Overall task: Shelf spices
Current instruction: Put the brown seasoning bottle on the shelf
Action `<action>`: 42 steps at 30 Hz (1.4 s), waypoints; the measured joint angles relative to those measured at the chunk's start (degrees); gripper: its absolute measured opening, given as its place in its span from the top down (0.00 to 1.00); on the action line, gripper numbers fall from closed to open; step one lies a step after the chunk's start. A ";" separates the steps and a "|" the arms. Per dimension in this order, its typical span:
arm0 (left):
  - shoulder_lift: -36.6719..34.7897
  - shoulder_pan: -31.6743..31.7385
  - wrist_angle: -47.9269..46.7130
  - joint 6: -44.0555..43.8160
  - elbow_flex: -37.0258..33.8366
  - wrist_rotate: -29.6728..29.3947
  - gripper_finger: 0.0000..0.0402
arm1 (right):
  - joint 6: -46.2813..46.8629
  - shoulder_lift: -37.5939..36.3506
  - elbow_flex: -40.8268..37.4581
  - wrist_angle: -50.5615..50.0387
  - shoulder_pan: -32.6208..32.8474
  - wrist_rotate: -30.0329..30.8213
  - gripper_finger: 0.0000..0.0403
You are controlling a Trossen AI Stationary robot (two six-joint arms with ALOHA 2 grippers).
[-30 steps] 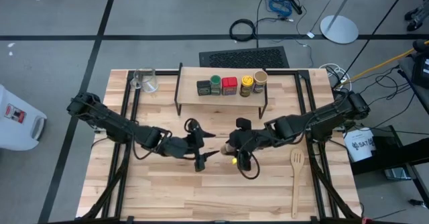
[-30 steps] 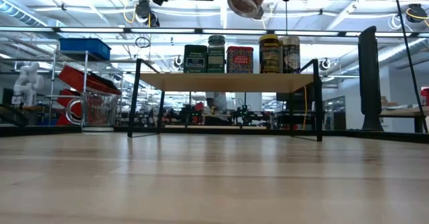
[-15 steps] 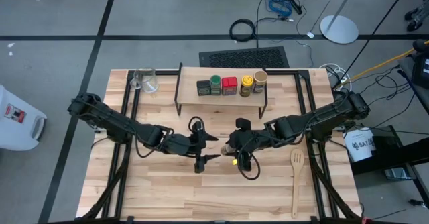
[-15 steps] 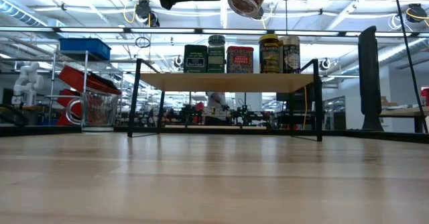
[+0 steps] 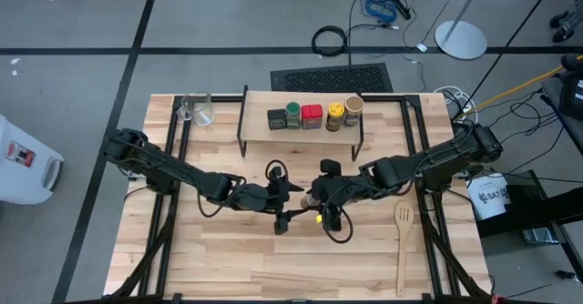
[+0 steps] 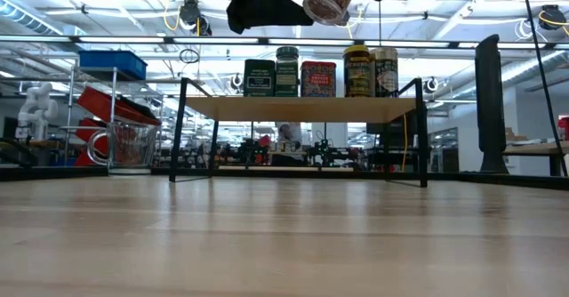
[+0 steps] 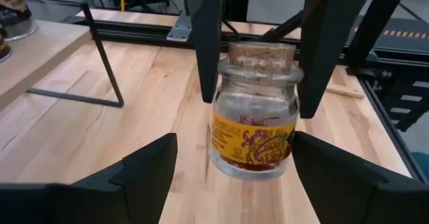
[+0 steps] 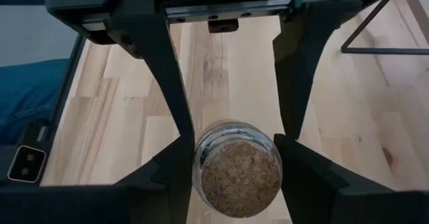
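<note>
Table (image 5: 228, 258): pale wood planks. Shelf (image 5: 264, 131): light plank top, thin black legs, five spices in row on it. Right gripper (image 5: 314, 197) pinches small clear glass jar (image 7: 255, 110), cork stopper, yellow label, lifted above table. Left gripper (image 5: 290, 204) spread wide, fingers either side of jar, apart from it.

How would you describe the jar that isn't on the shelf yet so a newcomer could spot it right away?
Start at the shelf at the table's far edge, then come toward the middle of the table, where the two arms meet. There the right claw holds a small glass jar above the tabletop, with the left claw open around it. Unlike the five containers lined up on the shelf, it has a cork stopper and a yellow label.
</note>
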 joint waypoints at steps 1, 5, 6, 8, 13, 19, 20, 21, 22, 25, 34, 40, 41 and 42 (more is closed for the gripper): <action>0.04 0.04 0.05 0.00 0.00 0.02 0.25 | -0.08 0.00 0.00 -0.06 0.00 0.02 0.57; 0.04 0.06 0.73 0.00 0.00 0.25 0.25 | -0.07 0.02 0.01 0.23 0.00 -0.03 0.57; 0.04 0.07 0.74 0.00 0.00 0.33 0.25 | -0.06 0.03 0.01 0.23 0.00 -0.09 0.57; 0.04 0.19 1.28 -0.07 0.00 1.41 0.25 | -0.06 0.12 0.02 0.30 0.00 -0.16 0.57; 0.37 0.24 1.85 -0.09 0.00 3.18 0.23 | -0.06 0.20 0.02 0.71 0.02 -0.28 0.57; 0.37 0.22 2.43 -0.07 0.00 2.74 0.17 | -0.21 0.20 0.02 0.69 0.02 -0.28 0.57; 0.37 0.29 2.46 -0.07 0.00 2.67 0.17 | -0.23 0.20 0.02 0.65 0.02 -0.26 0.57; 0.37 0.44 2.45 -0.08 0.00 2.62 0.17 | -0.23 0.20 0.02 0.66 0.02 -0.27 0.57; 0.37 0.54 2.45 -0.27 0.00 2.52 0.17 | -0.23 0.20 0.02 0.71 0.02 -0.26 0.57; 0.37 1.06 2.36 -1.85 0.00 2.51 0.17 | -0.25 0.20 0.02 0.67 0.01 -0.09 0.57; 0.37 1.94 1.66 -2.49 0.00 2.61 0.17 | -0.34 0.20 0.02 0.64 -0.04 0.18 0.57; 0.37 2.01 2.16 0.42 0.00 3.02 0.22 | -0.23 0.20 0.02 0.70 -0.35 -0.15 0.57; 0.37 2.01 2.25 0.44 0.00 3.09 0.23 | -0.23 0.20 0.02 0.72 -0.33 -0.15 0.57; 0.37 2.01 2.33 0.44 0.00 3.36 0.24 | -0.23 0.20 0.02 0.78 -0.33 -0.17 0.57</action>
